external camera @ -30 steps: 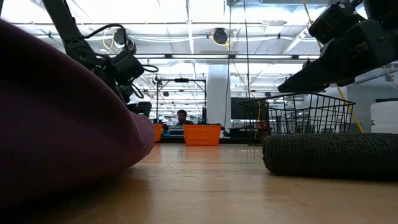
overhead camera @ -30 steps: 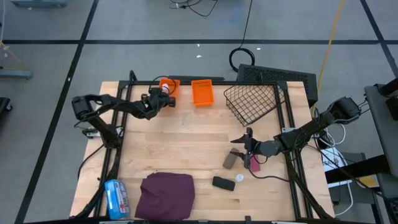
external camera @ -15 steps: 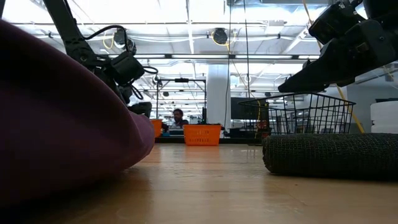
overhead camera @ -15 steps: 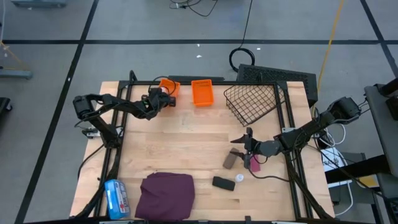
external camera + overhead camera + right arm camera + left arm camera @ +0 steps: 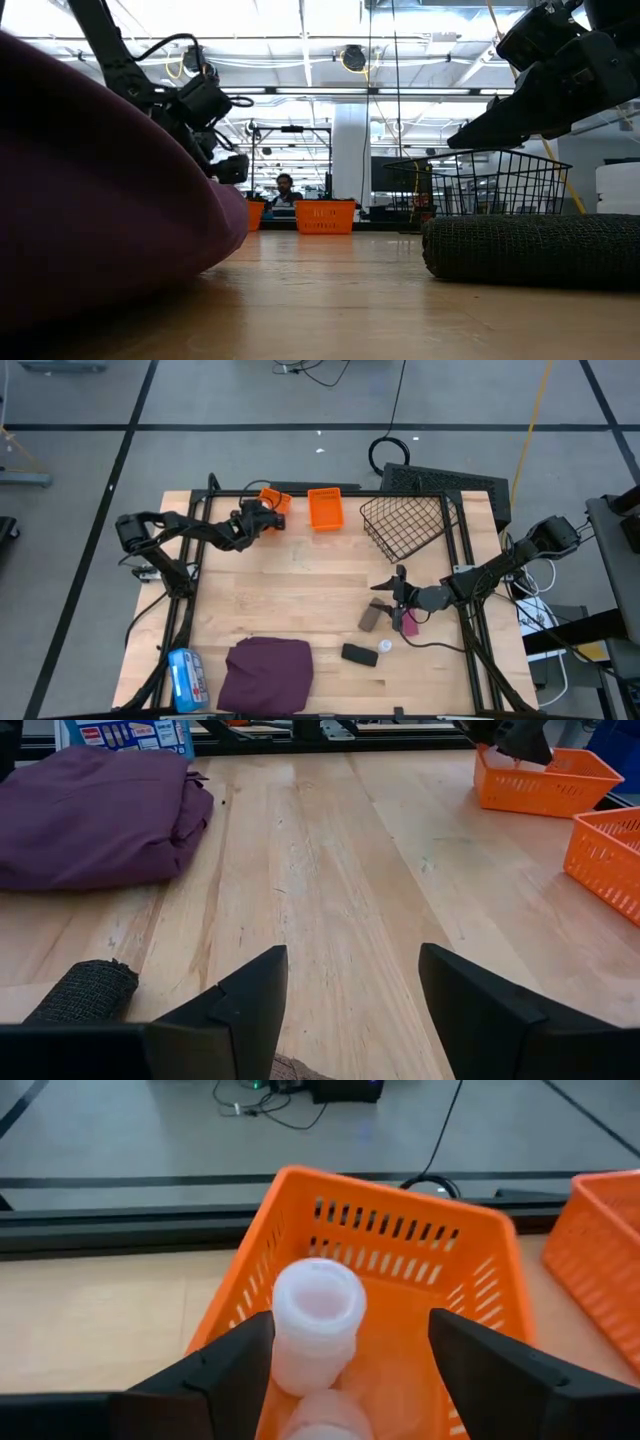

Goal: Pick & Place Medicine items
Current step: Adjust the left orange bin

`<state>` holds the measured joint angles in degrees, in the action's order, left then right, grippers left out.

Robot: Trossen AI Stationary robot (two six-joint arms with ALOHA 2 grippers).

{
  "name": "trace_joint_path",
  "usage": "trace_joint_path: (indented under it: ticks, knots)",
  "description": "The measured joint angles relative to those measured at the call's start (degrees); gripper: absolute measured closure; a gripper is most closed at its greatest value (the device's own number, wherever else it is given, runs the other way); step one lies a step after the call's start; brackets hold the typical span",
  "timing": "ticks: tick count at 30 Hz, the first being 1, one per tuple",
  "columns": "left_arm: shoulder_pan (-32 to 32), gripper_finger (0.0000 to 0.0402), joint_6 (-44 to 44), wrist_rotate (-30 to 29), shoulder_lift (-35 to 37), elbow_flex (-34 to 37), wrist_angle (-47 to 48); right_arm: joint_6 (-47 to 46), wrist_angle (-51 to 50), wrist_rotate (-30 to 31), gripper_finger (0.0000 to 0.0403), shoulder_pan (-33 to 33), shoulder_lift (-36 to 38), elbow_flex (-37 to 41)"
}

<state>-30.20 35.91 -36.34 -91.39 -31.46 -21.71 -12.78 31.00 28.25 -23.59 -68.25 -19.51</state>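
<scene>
Two tiny white round bottles lie inside an orange basket point(image 5: 400, 1280) at the table's far left. One point(image 5: 318, 1325) stands upright on the basket's floor and the other point(image 5: 325, 1418) is beside it. My left gripper point(image 5: 352, 1325) is open over this basket point(image 5: 272, 499), its fingers on either side of the upright bottle. Near the right edge my right gripper point(image 5: 400, 592) hangs open above the table with nothing between its fingers. Below it lie the grey-brown oblong point(image 5: 371, 617) and the pink tube point(image 5: 408, 625). Nearer are a white bottle point(image 5: 385, 646) and the black oblong point(image 5: 358, 654). My left gripper has one finger point(image 5: 240, 1370) right beside the upright bottle's side point(image 5: 285, 1350), coming slanting down from the table's near left. Whether that finger touches the bottle, I cannot tell. The bottle stands on its own base in the basket.
A second orange basket point(image 5: 325, 508) and a tilted black wire basket point(image 5: 405, 525) stand at the far edge. The folded purple cloth point(image 5: 268, 672) and a blue-and-white packet point(image 5: 186, 678) lie at the near left. Bare wood spreads across the middle point(image 5: 300, 580).
My left gripper has stayed over the orange basket and tipped slightly. A white bottle that showed at its fingertips in the high view no longer shows there.
</scene>
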Motion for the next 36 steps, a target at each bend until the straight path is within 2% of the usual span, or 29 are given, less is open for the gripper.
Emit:
trace_joint_path:
  ticks: [8,15,20,22,24,28,30,36]
  knots:
    - [0.0,0.0149,-5.6,0.1,7.6,0.0,0.5,-1.3,0.0,-0.2,0.0183,0.0,0.0,0.0]
    - [1.7,0.0147,-8.9,0.4,16.2,0.0,1.0,-2.7,0.8,-12.5,0.0188,-0.5,1.7,0.0]
    - [6.5,0.015,-14.0,3.1,23.2,0.0,0.8,2.7,-1.8,-14.7,0.0188,-5.8,6.9,-0.1]
    - [8.9,0.0151,-15.4,3.2,25.5,0.0,0.8,3.0,-6.4,-12.1,0.0188,-9.0,9.2,-1.7]
    - [11.1,0.015,-16.3,3.3,27.6,0.0,0.8,1.7,-15.2,-7.3,0.0188,-13.2,10.8,-4.6]
    - [14.6,0.0147,-16.7,2.3,29.7,0.0,0.9,-7.6,-31.2,2.6,0.0188,-21.4,9.5,-9.6]
    - [16.0,0.0147,-16.7,1.4,29.7,0.0,0.8,-12.5,-33.3,4.9,0.0188,-24.7,7.5,-10.1]
    - [17.8,0.0147,-14.5,0.3,29.1,0.0,0.9,-25.6,-35.2,5.7,0.0188,-31.4,1.1,-10.1]
